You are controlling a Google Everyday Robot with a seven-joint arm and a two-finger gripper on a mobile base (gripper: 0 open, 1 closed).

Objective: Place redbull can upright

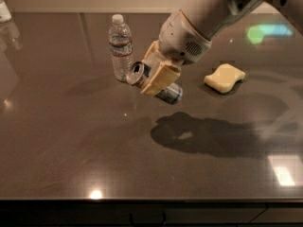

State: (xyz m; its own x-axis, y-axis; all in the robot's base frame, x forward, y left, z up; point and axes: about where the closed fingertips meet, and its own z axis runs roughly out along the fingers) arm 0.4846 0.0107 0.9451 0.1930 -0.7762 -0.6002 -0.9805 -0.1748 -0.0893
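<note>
- The claw [154, 77] is clenched around the middle of the can [137, 74], its tan fingers [163, 74] pressed on either side.
- The can is held above the counter [71, 141], tipped well over, with one silver end facing left toward the camera.
- A water bottle [121, 46] stands upright just behind the can.
- A yellow sponge [224, 77] lies off to the right.
- The arm's shadow [208, 136] falls on the counter below.

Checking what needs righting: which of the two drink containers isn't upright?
The redbull can, held tilted in the gripper above the table. The clear water bottle stands upright on the table behind it.
</note>
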